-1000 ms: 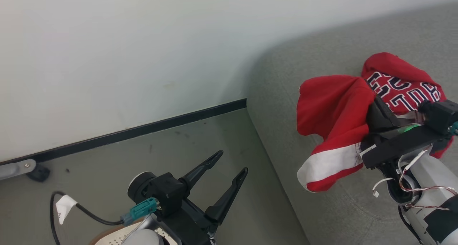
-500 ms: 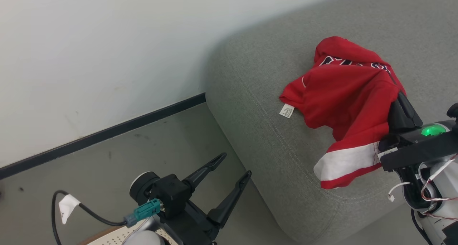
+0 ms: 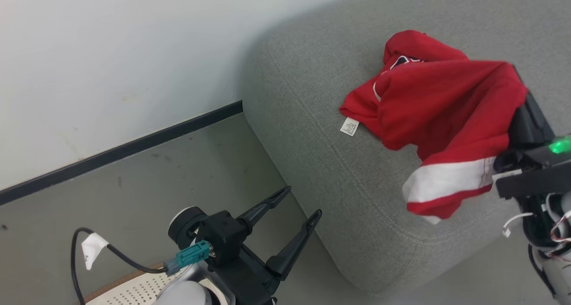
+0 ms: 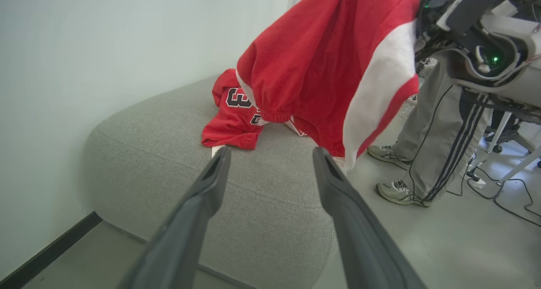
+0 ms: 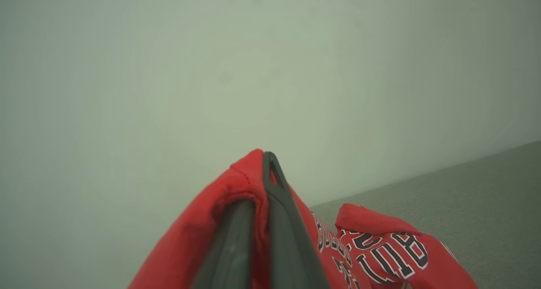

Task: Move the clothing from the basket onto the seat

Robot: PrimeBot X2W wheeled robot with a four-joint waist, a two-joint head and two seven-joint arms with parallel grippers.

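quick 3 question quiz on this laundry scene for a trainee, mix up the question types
1. True or false: the left gripper stands open and empty.
2. Fill in: the right gripper is shut on a red garment with a ___ band.
3. Pick one. The lettered jersey is: A lying on the couch; B hanging from the left gripper; C pinched by the right gripper.
Key: 1 true; 2 white; 3 A.
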